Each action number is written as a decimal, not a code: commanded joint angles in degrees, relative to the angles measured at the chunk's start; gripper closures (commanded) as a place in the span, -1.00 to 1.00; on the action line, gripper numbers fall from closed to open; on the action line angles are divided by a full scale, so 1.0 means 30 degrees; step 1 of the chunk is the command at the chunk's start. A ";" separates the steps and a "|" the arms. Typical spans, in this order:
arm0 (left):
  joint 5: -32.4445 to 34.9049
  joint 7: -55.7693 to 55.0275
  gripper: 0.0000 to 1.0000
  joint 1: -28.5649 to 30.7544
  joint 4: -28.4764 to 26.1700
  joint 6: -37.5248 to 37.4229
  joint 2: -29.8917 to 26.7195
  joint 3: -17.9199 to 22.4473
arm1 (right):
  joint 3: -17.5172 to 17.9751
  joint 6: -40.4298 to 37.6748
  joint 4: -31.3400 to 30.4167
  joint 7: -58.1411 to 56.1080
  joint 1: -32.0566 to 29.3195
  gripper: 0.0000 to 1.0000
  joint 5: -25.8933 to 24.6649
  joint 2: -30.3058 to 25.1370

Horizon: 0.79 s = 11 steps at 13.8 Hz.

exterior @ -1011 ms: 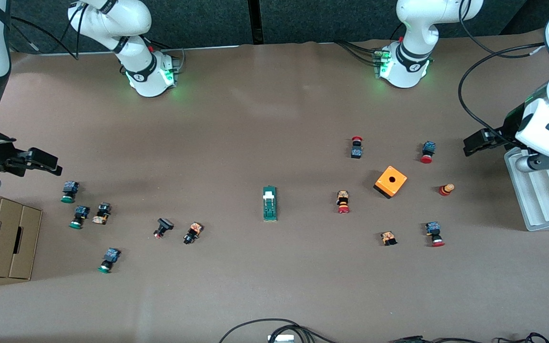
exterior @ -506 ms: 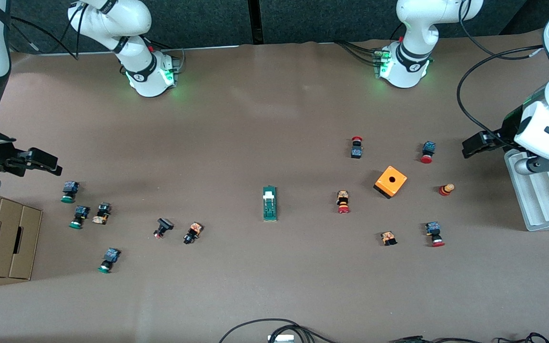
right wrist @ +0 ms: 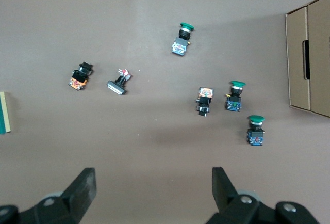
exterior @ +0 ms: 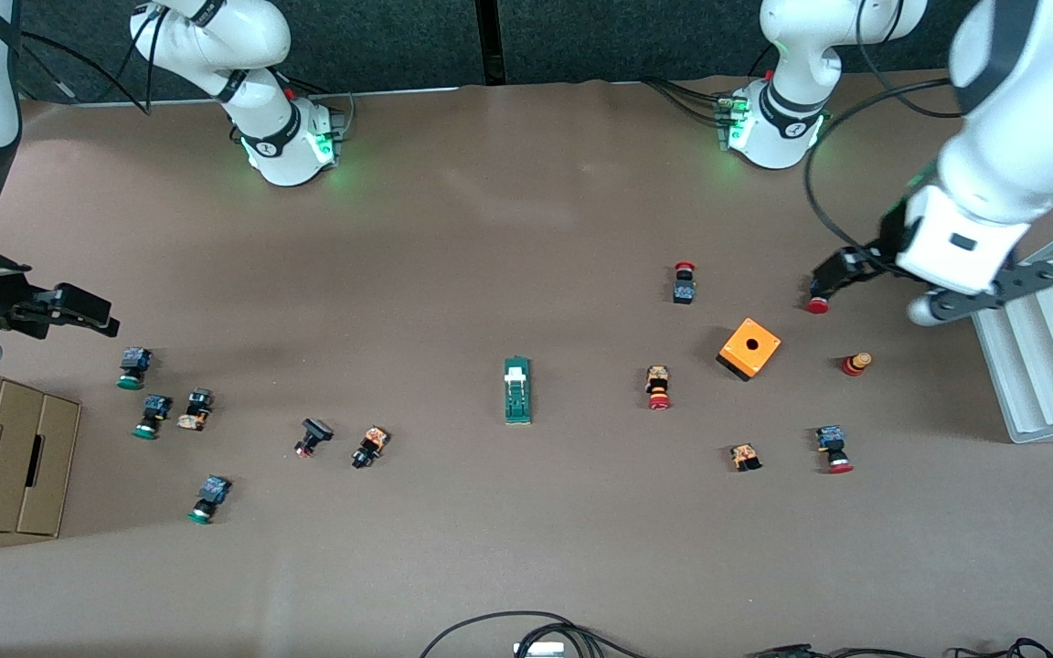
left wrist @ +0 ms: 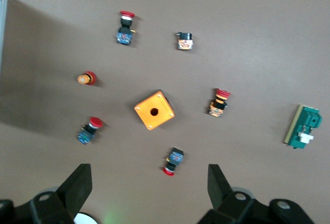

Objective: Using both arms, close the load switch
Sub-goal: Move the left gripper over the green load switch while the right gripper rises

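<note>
Load switch [exterior: 517,390] lying flat mid-table, dark green body, white handle piece toward the end facing the robots' bases. Nothing touching it.

Left gripper [exterior: 833,274] is hanging up in the air over a red-capped push button [exterior: 817,306] at the left arm's end of the table. Fingers [left wrist: 77,185] are standing wide apart, holding nothing. In the middle of the left wrist view: the orange cube box [left wrist: 154,110], ringed by several red-capped buttons. The load switch is sitting well off from this gripper, toward the table's middle, seen at the edge of the left wrist view [left wrist: 303,127].

Right gripper [exterior: 79,309] is waiting in the air at the right arm's end, high above the table near a green-capped button [exterior: 132,366], with cardboard boxes [exterior: 5,452] close by. Its fingers [right wrist: 82,189] are also spread apart and empty. A cluster of green-capped buttons [right wrist: 234,97] is lying below it. The load switch is well apart from it too, only a sliver showing at the edge of the right wrist view [right wrist: 4,112].
</note>
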 commanded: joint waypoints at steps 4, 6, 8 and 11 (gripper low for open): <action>0.0217 -0.5321 -0.96 0.0009 0.0060 0.1607 0.0349 -0.3086 | 0.0041 -0.0065 0.0440 0.0023 0.0085 -1.00 -0.0681 0.0495; 0.1442 -0.6732 -0.96 -0.0690 -0.0001 0.2167 0.0758 -0.3821 | 0.0070 -0.0065 0.0441 0.0023 0.0143 -1.00 -0.0711 0.0584; 0.2585 -0.7992 -0.96 -0.2298 -0.0001 0.2693 0.1372 -0.3824 | 0.0071 -0.0065 0.0441 -0.0036 0.0114 -1.00 -0.0682 0.0642; 0.5132 -0.9279 -0.96 -0.4760 -0.0001 0.3484 0.2573 -0.3824 | 0.0071 -0.0036 0.0441 -0.0269 0.0114 -1.00 -0.0623 0.0760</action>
